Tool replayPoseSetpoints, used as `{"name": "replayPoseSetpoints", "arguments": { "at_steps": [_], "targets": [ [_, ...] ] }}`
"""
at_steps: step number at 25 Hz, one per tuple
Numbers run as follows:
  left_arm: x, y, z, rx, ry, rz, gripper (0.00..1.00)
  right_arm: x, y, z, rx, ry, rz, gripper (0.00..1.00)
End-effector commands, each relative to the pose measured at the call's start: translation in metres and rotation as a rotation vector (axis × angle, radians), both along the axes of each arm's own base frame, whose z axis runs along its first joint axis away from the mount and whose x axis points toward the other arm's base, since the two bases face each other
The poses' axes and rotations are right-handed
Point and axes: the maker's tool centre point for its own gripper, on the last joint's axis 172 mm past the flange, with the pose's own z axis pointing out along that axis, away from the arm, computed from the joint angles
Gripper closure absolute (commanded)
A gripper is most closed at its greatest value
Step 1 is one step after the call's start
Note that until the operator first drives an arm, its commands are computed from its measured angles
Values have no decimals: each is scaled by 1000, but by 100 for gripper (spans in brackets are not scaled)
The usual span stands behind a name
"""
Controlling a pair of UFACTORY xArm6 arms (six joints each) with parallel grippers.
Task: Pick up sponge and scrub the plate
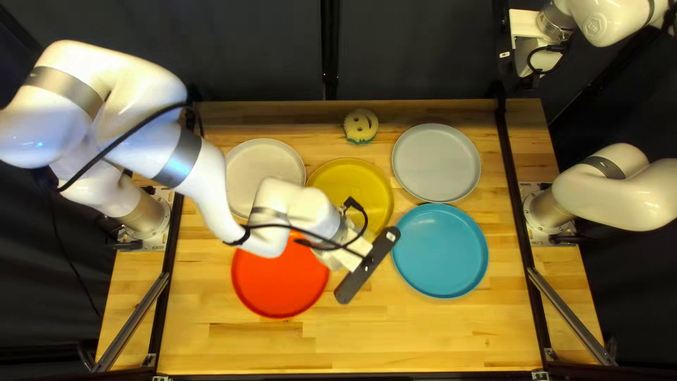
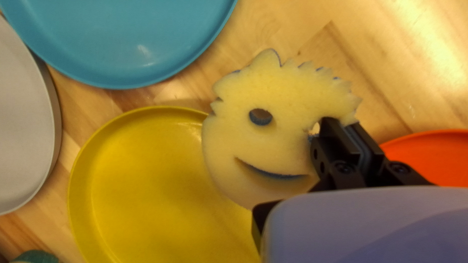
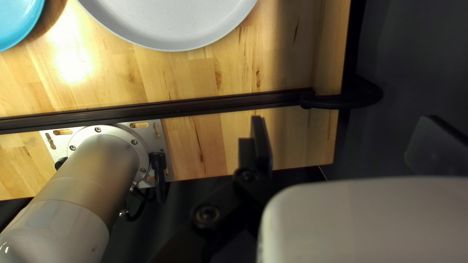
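Sponge (image 2: 280,141), yellow smiley one, is sitting in left gripper (image 2: 342,125), fingers (image 2: 339,141) clamping it at one side, by an eye hole. Edge grip is leaving most of the face uncovered, probably handy as scrubbing area, but the free side could be flexing or twisting under pressure.

In the left wrist view it is overlapping the near rim of yellow plate (image 2: 156,195) and bare wood of table (image 1: 423,339); contact isn't showing, looks to be hovering. Top left view: left arm (image 1: 300,204) is hiding it.

Task isn't saying which plate; yellow is looking likeliest, lying right by the sponge. Red plate (image 1: 278,279) and blue plate (image 1: 441,250) are lying near too; grey plate (image 1: 436,162) and cream plate (image 1: 261,166) are lying farther toward the back. All are resting face up, so insides are being offered for wiping. Cream-and-teal sponge (image 1: 361,127) is lying at the far edge, likely a spare.

Right gripper (image 3: 345,124) is holding nothing, fingers (image 3: 263,141) standing wide apart, parked off to the side, presumably for keeping the workspace free.

Pickup is looking done, scrub is pending. Next move is probably calling for centring over yellow, lowering flat, light strokes. Nothing is bracing the plate, so it could be sliding when rubbed.
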Motion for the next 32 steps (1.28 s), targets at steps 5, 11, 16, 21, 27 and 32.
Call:
{"name": "replayPoseSetpoints", "arguments": {
  "at_steps": [5,11,16,21,27,32],
  "targets": [
    [-20,36,13,-79,53,-11,0,0,0,0,0,0,0,0],
    [-34,79,48,-47,81,31,0,0,0,0,0,0,0,0],
    [-57,138,65,-17,115,91,0,0,0,0,0,0,0,0],
    [-92,198,73,6,167,161,0,0,0,0,0,0,0,0],
    [-142,265,94,34,229,246,0,0,0,0,0,0,0,0],
    [-193,312,128,68,267,346,0,0,0,0,0,0,0,0]
  ]
}}
